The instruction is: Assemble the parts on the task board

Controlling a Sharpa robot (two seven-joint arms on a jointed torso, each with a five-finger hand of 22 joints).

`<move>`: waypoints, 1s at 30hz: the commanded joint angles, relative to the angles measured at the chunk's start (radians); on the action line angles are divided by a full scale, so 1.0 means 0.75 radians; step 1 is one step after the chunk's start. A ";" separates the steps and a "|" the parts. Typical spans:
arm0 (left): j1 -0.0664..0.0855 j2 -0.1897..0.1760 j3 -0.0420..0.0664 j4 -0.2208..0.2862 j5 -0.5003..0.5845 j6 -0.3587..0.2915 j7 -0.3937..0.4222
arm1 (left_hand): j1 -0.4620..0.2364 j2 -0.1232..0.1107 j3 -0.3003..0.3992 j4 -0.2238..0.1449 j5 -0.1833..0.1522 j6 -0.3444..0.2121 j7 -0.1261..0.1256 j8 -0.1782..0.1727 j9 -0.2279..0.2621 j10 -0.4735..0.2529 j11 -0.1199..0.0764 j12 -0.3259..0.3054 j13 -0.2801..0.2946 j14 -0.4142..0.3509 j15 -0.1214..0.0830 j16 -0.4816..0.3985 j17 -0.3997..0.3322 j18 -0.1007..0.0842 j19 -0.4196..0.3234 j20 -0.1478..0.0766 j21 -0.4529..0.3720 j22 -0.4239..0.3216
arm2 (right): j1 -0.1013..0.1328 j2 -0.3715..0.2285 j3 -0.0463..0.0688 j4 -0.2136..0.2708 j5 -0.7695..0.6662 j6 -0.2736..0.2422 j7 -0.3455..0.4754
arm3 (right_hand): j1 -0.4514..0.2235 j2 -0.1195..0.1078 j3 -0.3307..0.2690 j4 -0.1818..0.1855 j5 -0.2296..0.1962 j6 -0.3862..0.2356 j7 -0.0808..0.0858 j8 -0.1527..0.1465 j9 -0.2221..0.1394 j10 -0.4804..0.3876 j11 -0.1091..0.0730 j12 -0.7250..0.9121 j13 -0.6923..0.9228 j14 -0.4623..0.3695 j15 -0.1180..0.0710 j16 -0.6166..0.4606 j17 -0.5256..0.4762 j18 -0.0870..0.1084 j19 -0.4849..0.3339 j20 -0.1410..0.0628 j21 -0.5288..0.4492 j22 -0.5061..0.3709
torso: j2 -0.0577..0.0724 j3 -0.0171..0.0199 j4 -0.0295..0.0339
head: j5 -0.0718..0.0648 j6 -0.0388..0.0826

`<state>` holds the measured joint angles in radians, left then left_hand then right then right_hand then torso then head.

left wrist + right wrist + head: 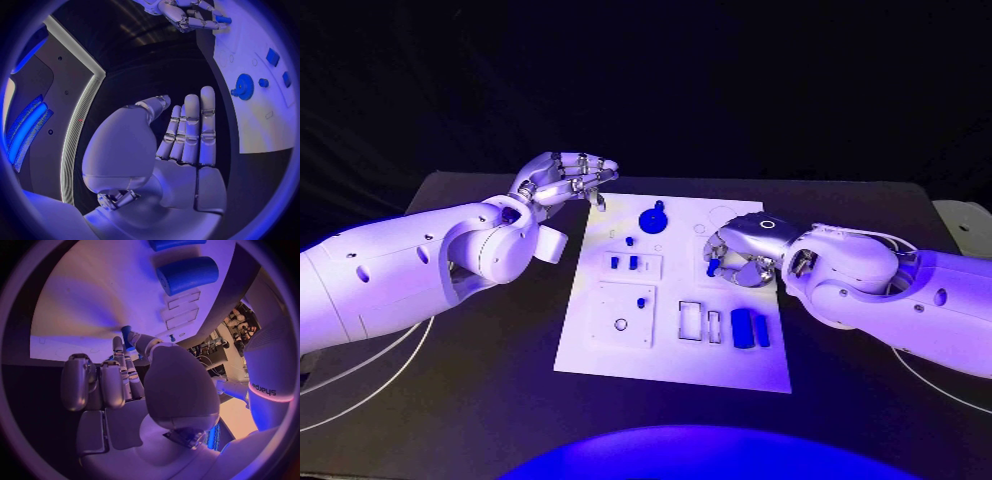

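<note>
A small blue peg (714,267) was pinched in the fingers of the right hand (740,255), held over the right-hand part of the white task board (678,362); the right wrist view showed the peg's tip at the fingertips (129,338), close above the board surface. The board lay in the middle of the black worktop (473,400). On it sat a blue gear (653,217) near the far edge, two short blue pegs (625,263) mid-board, and two blue cylinders (749,328) beside rectangular slots. The left hand (567,178) hovered off the board's far left corner, fingers partly curled, holding nothing.
</note>
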<state>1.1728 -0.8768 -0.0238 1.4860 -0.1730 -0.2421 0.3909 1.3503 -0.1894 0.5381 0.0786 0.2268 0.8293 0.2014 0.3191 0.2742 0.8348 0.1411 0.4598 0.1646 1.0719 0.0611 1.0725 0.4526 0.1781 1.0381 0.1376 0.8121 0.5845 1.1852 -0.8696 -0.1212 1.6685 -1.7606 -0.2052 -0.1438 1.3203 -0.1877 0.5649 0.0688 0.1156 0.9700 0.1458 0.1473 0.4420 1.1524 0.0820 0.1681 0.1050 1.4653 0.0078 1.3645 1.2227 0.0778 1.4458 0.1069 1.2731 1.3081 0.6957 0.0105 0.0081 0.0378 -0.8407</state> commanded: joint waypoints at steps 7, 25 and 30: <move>0.001 0.003 0.001 0.000 0.005 0.020 0.005 | 0.006 0.007 -0.008 0.001 0.007 -0.005 0.003 0.002 0.002 -0.012 0.003 0.011 -0.002 -0.013 -0.001 -0.006 -0.002 0.009 0.001 0.008 -0.008 -0.003 | -0.005 0.008 0.000 -0.009 -0.012 -0.018 -0.004 | 0.023 0.063 0.044 -0.011 -0.066 0.093 -0.026 0.061 0.030 0.096 -0.029 0.020 0.021 0.054 -0.030 0.020 0.017 -0.037 0.036 -0.020 0.070 0.233 | -0.001 0.0019 -0.0021 | 0.002 -0.002; 0.001 0.003 0.001 -0.008 0.005 0.017 -0.001 | 0.013 0.012 -0.006 -0.003 0.008 -0.004 0.003 0.004 0.003 -0.015 0.003 0.014 -0.002 -0.014 -0.002 -0.005 -0.002 0.009 0.002 0.008 -0.009 -0.004 | -0.002 -0.023 0.003 0.042 0.082 -0.098 -0.023 | 0.011 0.072 0.045 -0.012 -0.075 0.119 -0.039 0.099 0.056 0.119 -0.038 0.014 0.033 0.055 -0.038 0.025 0.022 -0.040 0.043 -0.029 0.087 0.243 | -0.002 0.0005 -0.0014 | -0.006 -0.004; 0.001 0.004 0.001 -0.012 0.005 0.018 -0.004 | 0.017 0.013 -0.004 -0.006 0.008 -0.004 0.003 0.004 0.003 -0.016 0.003 0.015 -0.002 -0.015 -0.002 -0.005 -0.002 0.010 0.002 0.007 -0.009 -0.004 | 0.023 -0.051 0.009 0.078 0.173 -0.105 -0.028 | 0.001 0.071 0.041 -0.005 -0.075 0.117 -0.039 0.102 0.059 0.120 -0.037 0.011 0.034 0.056 -0.038 0.026 0.022 -0.041 0.044 -0.029 0.091 0.245 | -0.003 0.0001 -0.0013 | -0.007 -0.003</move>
<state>1.1728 -0.8760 -0.0238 1.4763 -0.1729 -0.2420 0.3853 1.3582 -0.1815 0.5381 0.0786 0.2268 0.8293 0.2014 0.3191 0.2750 0.8274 0.1412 0.4647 0.1646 1.0683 0.0575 1.0725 0.4517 0.1779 1.0381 0.1376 0.8121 0.5831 1.1991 -0.9046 -0.1152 1.7194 -1.6955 -0.2631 -0.1538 1.3330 -0.1328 0.5964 0.0584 0.0593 1.0472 0.1203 0.2014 0.4584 1.2356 0.0546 0.1797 0.1301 1.4665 -0.0113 1.3797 1.2385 0.0611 1.4665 0.0932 1.3379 1.3077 0.6941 0.0108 0.0070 0.0330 -0.8435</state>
